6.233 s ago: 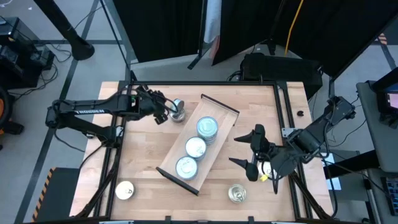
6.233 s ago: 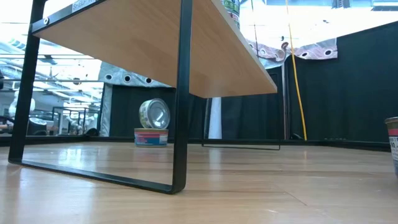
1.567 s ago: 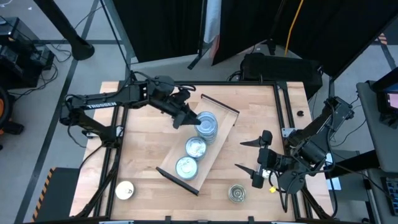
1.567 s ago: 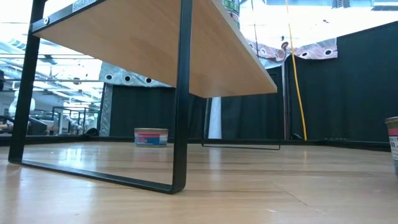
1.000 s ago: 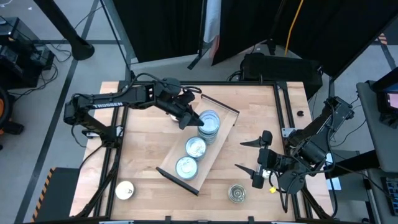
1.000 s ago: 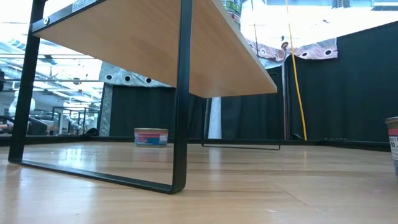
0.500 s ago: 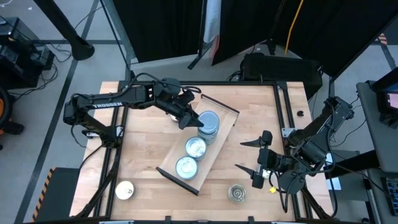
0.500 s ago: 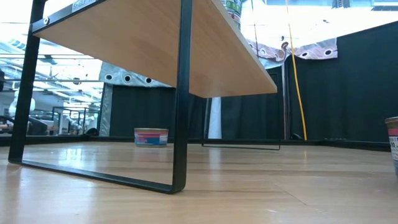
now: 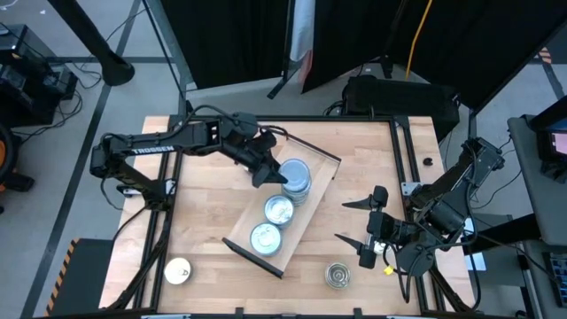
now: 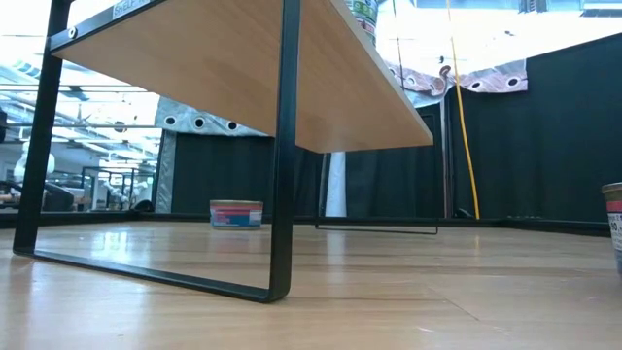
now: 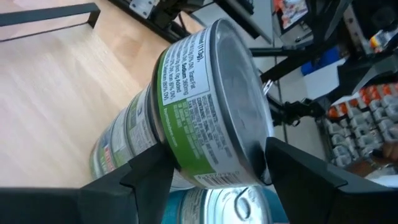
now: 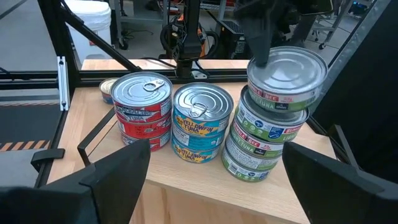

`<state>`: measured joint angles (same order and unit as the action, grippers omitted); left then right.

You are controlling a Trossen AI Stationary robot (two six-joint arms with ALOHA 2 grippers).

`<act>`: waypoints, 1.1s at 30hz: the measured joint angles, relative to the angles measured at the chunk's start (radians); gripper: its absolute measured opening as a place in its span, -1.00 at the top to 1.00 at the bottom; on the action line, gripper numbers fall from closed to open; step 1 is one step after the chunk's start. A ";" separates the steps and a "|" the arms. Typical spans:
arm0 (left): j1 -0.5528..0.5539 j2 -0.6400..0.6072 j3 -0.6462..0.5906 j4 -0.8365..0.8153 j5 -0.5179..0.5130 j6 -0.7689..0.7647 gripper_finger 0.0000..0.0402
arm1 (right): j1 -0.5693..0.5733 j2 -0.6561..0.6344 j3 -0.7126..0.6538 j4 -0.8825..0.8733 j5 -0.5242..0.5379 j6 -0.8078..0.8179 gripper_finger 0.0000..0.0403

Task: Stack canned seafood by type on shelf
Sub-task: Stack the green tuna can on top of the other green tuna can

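Three sorted stacks on shelf point(image 9: 314, 206), left gripper point(image 9: 270, 173) jaws parted around green stack's top tin point(image 12: 286, 73); loose tins point(image 9: 337, 276) remain beside shelf.

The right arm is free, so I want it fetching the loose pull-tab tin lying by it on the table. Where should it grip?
Grip the tin across its round side wall, from straight above: it sits flat and alone, and the open right gripper is nearby.

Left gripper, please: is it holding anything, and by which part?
Cannot be told: the left gripper straddles the top green-labelled tin of its stack, around the side wall.
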<state>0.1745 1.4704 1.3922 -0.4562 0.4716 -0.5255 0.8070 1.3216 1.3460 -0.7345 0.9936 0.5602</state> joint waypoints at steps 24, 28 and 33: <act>-0.033 -0.002 0.093 -0.094 -0.124 0.089 -0.24 | 0.000 0.000 0.000 0.000 0.000 0.003 -0.77; -0.033 -0.002 0.093 -0.105 -0.148 0.096 -0.24 | 0.000 0.000 0.000 0.000 0.000 0.003 -0.77; -0.033 -0.002 0.093 -0.090 -0.175 0.114 -0.24 | 0.000 0.000 0.000 0.000 0.000 0.003 -0.77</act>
<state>0.1413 1.4689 1.4857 -0.5462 0.2965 -0.4114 0.8070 1.3220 1.3460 -0.7341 0.9936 0.5632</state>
